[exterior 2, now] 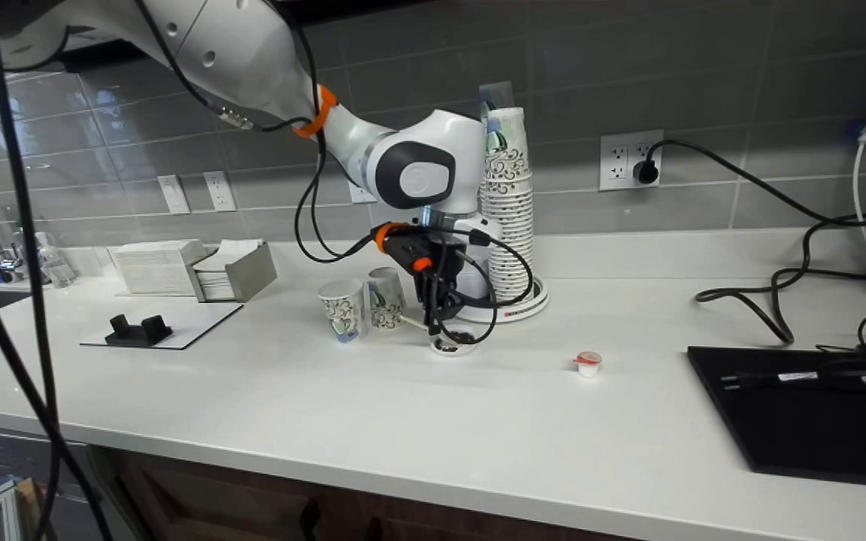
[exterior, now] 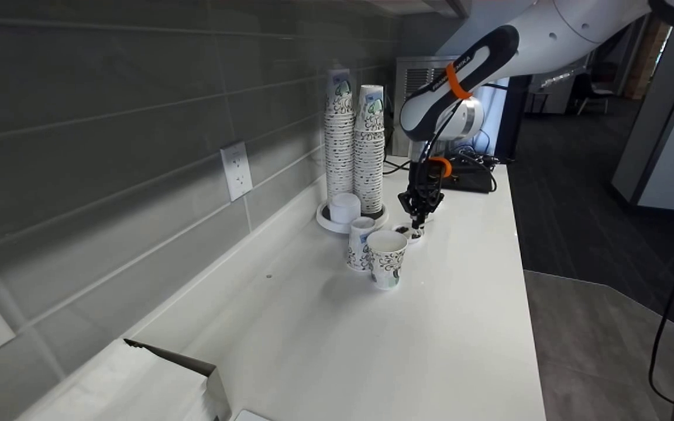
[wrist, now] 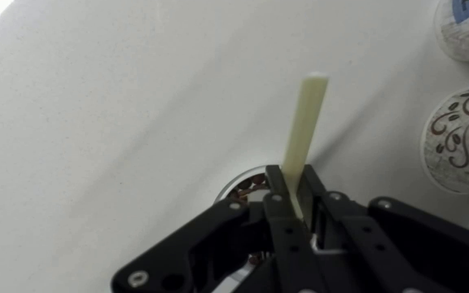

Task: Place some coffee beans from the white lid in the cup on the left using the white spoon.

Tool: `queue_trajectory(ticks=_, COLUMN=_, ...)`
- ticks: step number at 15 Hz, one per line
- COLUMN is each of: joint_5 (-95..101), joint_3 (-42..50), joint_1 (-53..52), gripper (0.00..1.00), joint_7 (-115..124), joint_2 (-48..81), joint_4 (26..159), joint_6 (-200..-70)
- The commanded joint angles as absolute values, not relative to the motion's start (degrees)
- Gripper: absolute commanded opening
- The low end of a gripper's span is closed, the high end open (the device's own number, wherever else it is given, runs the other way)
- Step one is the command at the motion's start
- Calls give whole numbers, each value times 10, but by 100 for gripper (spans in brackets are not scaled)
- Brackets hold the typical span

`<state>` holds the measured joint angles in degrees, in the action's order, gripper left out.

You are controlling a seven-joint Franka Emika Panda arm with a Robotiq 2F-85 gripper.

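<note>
My gripper (wrist: 292,173) is shut on the white spoon (wrist: 305,118), gripping its handle. The handle's end sticks up; the bowl end is hidden by the fingers. The gripper also shows low over the white lid in both exterior views (exterior: 418,219) (exterior 2: 435,324). The white lid (exterior 2: 452,354) holds dark coffee beans; its rim (wrist: 234,180) shows below the gripper in the wrist view, partly covered. An upright paper cup (exterior: 387,260) (exterior 2: 343,312) stands beside an upside-down cup (exterior: 360,248) (exterior 2: 386,300), both close to the lid. In the wrist view both cups are at the right edge, cut off.
Tall stacks of cups (exterior: 368,164) stand on a round white base (exterior: 332,225) by the wall, with a small white tub (exterior: 345,208). A napkin box (exterior 2: 249,269), a creamer pod (exterior 2: 588,364), a black panel (exterior 2: 816,413) and loose cords (exterior 2: 775,293) also lie on the counter.
</note>
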<state>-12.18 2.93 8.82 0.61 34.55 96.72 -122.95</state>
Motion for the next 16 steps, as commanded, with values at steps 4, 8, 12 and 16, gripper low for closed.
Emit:
queue_trajectory(ticks=4, joint_5=-133, joint_3=22, joint_1=99, gripper=3, joint_7=-1, joint_2=374, joint_4=926, joint_6=-1209)
queue_trajectory(ticks=8, joint_5=-126, joint_3=24, joint_1=95, gripper=3, joint_7=-1, joint_2=374, joint_4=928, joint_6=-1227)
queue_trajectory(ticks=12, joint_5=-122, joint_3=26, joint_1=92, gripper=3, joint_7=1, joint_2=374, joint_4=930, joint_6=-1238)
queue_trajectory(ticks=16, joint_5=-117, joint_3=28, joint_1=89, gripper=3, joint_7=3, joint_2=381, joint_4=933, joint_6=-1252)
